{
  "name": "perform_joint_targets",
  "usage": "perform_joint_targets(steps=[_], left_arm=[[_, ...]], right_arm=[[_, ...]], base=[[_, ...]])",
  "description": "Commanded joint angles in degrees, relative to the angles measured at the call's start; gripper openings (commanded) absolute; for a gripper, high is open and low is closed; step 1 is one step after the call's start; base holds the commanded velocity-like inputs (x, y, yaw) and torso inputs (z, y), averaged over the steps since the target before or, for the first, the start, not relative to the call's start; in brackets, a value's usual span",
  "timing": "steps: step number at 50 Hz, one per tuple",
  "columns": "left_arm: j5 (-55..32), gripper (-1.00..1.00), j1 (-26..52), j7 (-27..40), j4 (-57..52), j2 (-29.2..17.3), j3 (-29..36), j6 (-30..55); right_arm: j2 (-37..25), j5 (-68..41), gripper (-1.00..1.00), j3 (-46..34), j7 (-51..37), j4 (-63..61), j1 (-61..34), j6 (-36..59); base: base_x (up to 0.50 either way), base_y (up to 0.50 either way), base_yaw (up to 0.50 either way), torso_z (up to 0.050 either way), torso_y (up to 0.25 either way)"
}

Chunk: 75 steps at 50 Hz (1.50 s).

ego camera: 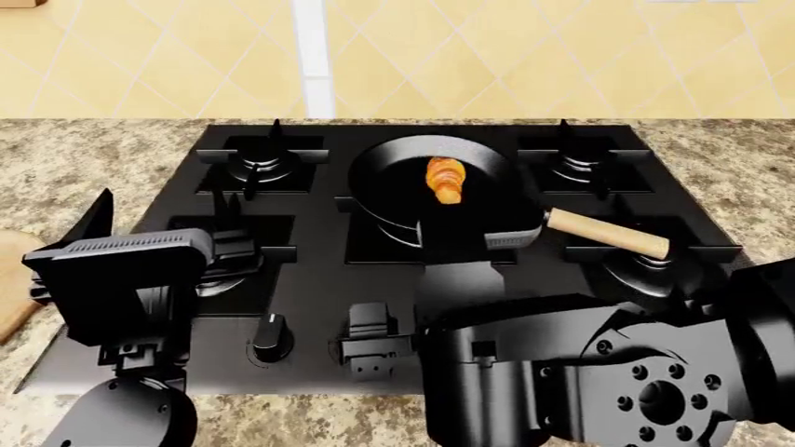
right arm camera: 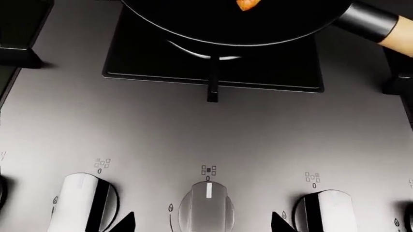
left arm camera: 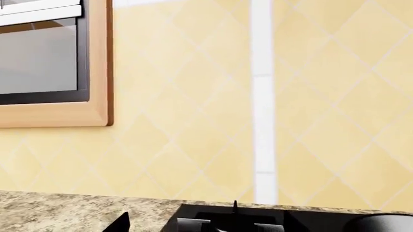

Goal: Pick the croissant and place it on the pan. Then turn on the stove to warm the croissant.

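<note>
The croissant (ego camera: 446, 179) lies inside the black pan (ego camera: 385, 191), which sits on the stove's (ego camera: 311, 279) back middle burner with its wooden handle (ego camera: 609, 235) pointing right. In the right wrist view the pan (right arm camera: 226, 21) and a tip of the croissant (right arm camera: 247, 4) show beyond the knob row. My right gripper (right arm camera: 204, 223) is open, its fingertips (right arm camera: 125, 222) either side of the middle knob (right arm camera: 206, 208) without touching it. In the head view it (ego camera: 367, 343) hovers low over the knob row. My left gripper (ego camera: 162, 212) is open and empty above the stove's left burners.
Other knobs (right arm camera: 84, 208) (right arm camera: 322, 210) flank the middle one, and one more shows in the head view (ego camera: 270, 337). A light wooden board (ego camera: 13, 279) lies at the left edge on the granite counter (ego camera: 74, 154). A wood-framed window (left arm camera: 51, 63) hangs on the tiled wall.
</note>
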<state>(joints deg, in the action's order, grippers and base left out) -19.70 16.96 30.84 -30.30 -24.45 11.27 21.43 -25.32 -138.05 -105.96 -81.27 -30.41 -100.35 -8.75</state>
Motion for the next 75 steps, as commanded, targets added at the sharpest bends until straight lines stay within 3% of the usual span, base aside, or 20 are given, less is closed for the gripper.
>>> perform_joint_targets(steps=[1,45,46,75], left_arm=[[0.2,1.00,-0.2,-0.1,0.6,0.1,0.5,-0.5],[0.0,1.00,-1.5,0.2,1.2,-0.1,0.6,-2.0],[0.0,1.00,-1.5,0.1,1.2,-0.1,0.6,-2.1],[-0.1,1.00,-1.3,0.3,1.5,-0.2,0.9,-2.2]], right_arm=[[-1.6,0.5,1.00,-0.5,-0.3,0.0,0.7,-1.5],[1.0,1.2,1.00,-2.8,1.4,2.0,3.0,-0.5],[1.1,1.3,-1.00,-2.8,1.4,2.0,3.1,-0.6],[1.5,4.2,-1.00,-4.1,1.1,1.9,1.3,0.6]], base=[[0.00,0.00,0.00,0.000,0.000],[0.00,0.00,0.00,0.000,0.000],[0.00,0.00,0.00,0.000,0.000],[0.00,0.00,0.00,0.000,0.000]])
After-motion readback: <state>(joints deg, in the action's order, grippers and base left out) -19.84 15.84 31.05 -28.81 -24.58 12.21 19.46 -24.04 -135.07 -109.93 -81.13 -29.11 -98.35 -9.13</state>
